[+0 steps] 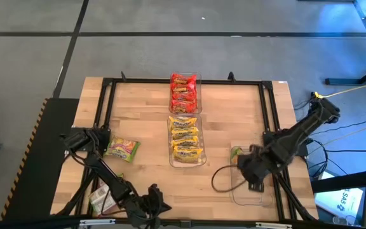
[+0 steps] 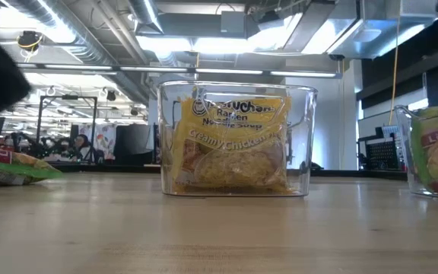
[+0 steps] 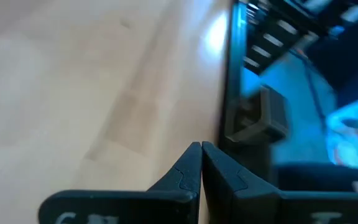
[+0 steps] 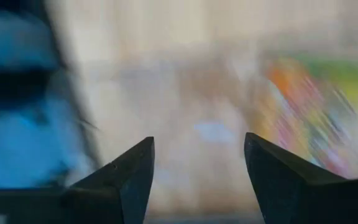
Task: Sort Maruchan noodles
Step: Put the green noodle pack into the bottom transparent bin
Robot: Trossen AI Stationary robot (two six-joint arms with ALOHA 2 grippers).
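Red Maruchan packets (image 1: 183,93) fill a clear bin at the far middle. Yellow ones (image 1: 186,140) fill the clear bin (image 2: 234,141) in front of it. One green and pink packet (image 1: 121,149) lies flat on the table at the left (image 2: 10,167). Another (image 1: 100,200) lies near the front left edge. A third (image 1: 236,154) stands inside the right clear bin (image 1: 250,191). My right gripper (image 4: 197,140) hangs open above that bin (image 1: 251,168), pointing down, with nothing between its fingers. My left gripper (image 3: 201,146) is shut and empty, low over the table's front edge, just left of the middle.
A black metal frame (image 1: 107,108) runs around the tabletop, and its front rail (image 3: 232,93) stands close to my left gripper. Bare wood lies between the middle bins and the right bin. A cable (image 1: 224,181) loops beside the right bin.
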